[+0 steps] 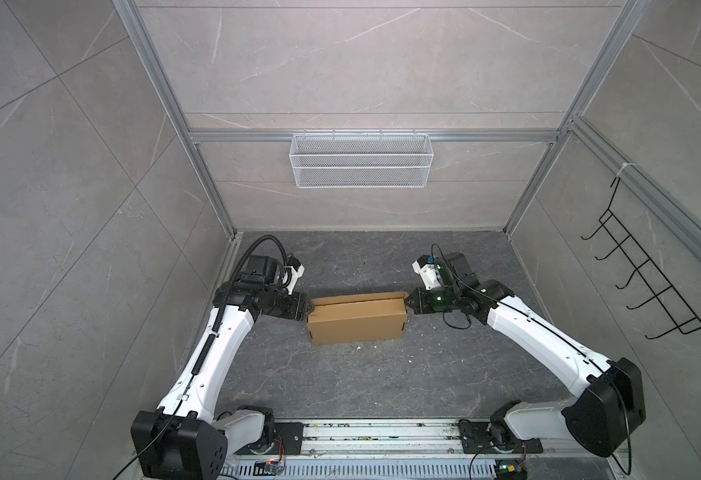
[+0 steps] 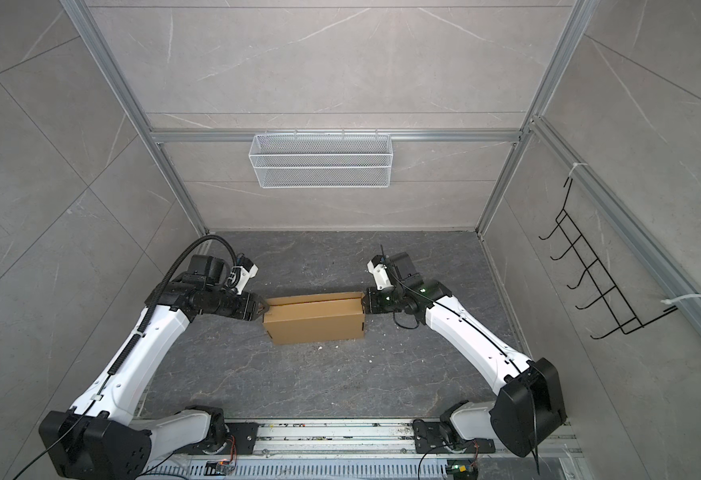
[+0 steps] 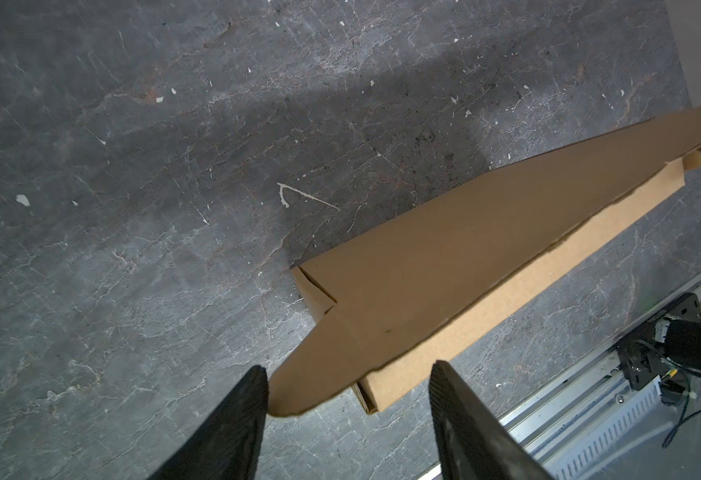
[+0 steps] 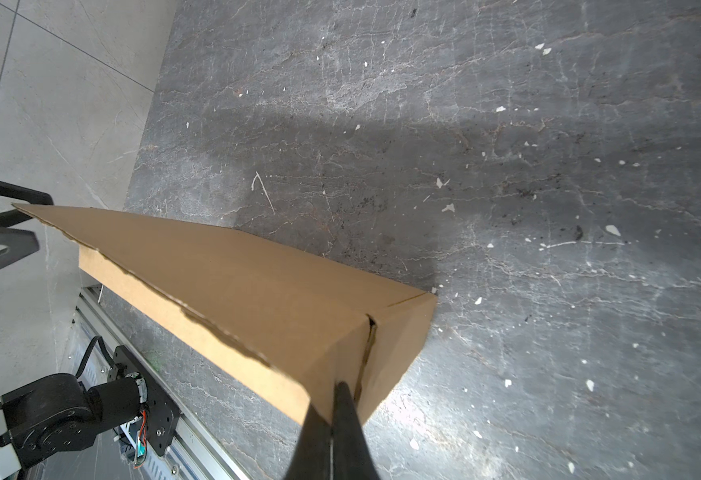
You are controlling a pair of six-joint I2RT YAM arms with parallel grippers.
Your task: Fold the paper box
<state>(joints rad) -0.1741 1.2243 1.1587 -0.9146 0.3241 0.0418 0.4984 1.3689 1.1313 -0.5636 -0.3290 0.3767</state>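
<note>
Dark table [image 1: 382, 374] is carrying the box [image 1: 357, 324] between our two grippers, its long side running from one to the other. We are holding the left gripper [image 1: 310, 309] wide around the end tab [image 3: 298, 390] just ahead; the right gripper [image 1: 408, 306] is touching the other end, shut.

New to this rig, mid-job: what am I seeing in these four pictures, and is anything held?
Two white robot arms work over a dark stone table. Two pictures look down from one overhead stereo camera; the other two come from a camera on each wrist. On the table lies a brown paper box, mostly folded, its top flap untucked. The left claw is open, fingers either side of the flap's tab. The right claw is shut, tips against the box's other end; whether it pinches cardboard is unclear.
</note>
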